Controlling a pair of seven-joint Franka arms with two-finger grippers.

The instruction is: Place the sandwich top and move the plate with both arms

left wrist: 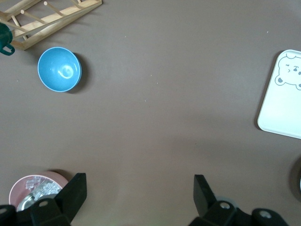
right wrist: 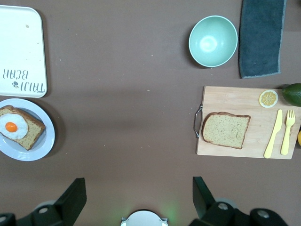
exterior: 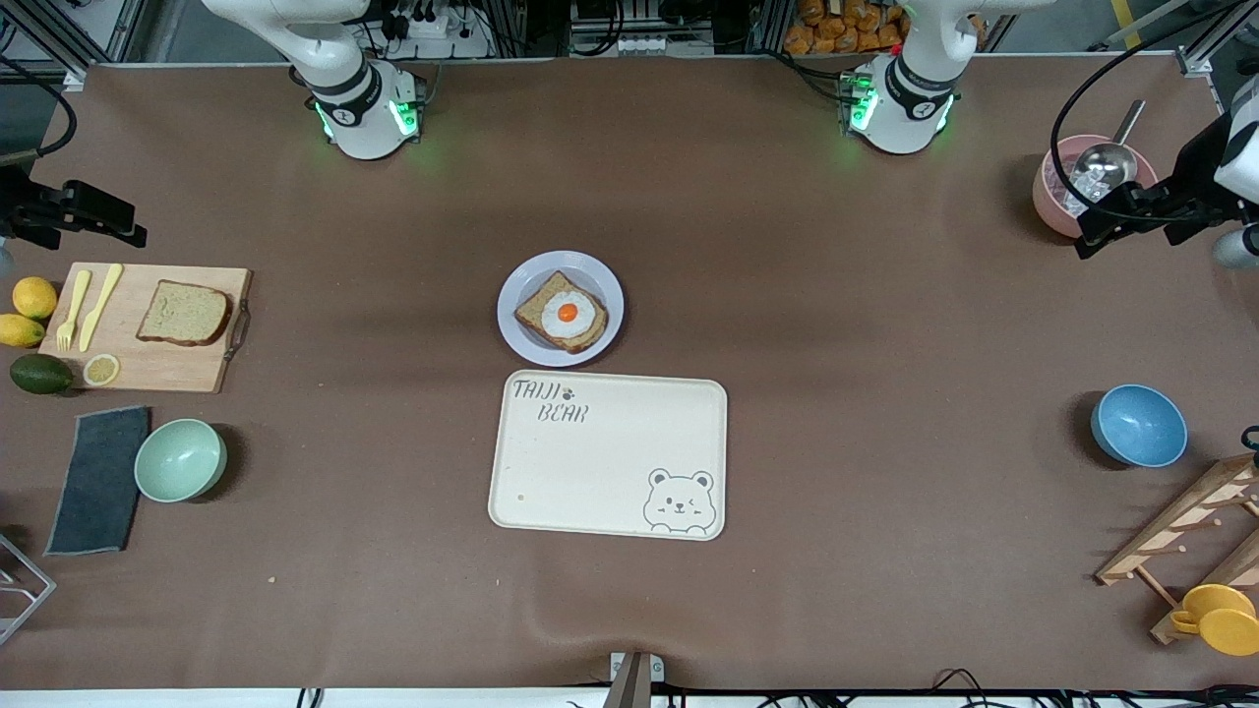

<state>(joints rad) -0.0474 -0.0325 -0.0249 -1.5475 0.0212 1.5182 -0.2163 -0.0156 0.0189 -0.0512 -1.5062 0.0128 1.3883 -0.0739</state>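
The cream tray point(exterior: 608, 454) at the middle of the table point(exterior: 846, 393) carries the printed words "TAIJI BEAR" in one corner and a bear's face in the corner diagonal to it — no other writing can be read.

The left pincer point(left wrist: 140, 194) hangs with its fingers spread wide and nothing between them, over bare table at the left arm's end, close to a pink bowl point(exterior: 1062, 192) that has a metal scoop point(exterior: 1104, 162) in it. The right pincer point(right wrist: 139, 195) is likewise wide open and holds nothing, up over the right arm's end of the table.

The sandwich top point(exterior: 183, 313) lies flat on a wooden cutting board point(exterior: 148, 364) at the right arm's end, with a yellow fork point(exterior: 72, 310), a yellow knife point(exterior: 100, 306) and a lemon slice point(exterior: 101, 370) on the board with it. The plate point(exterior: 561, 308) sits mid-table, just farther from the front camera than the tray, with a bread slice topped by a fried egg point(exterior: 567, 313) on it — well apart from the sandwich top.

Beside the board are two lemons point(exterior: 33, 297) and an avocado point(exterior: 40, 374); nearer the camera lie a mint bowl point(exterior: 180, 459) and a dark cloth point(exterior: 98, 480). At the left arm's end stand a blue bowl point(exterior: 1138, 425) and a wooden rack point(exterior: 1185, 531).
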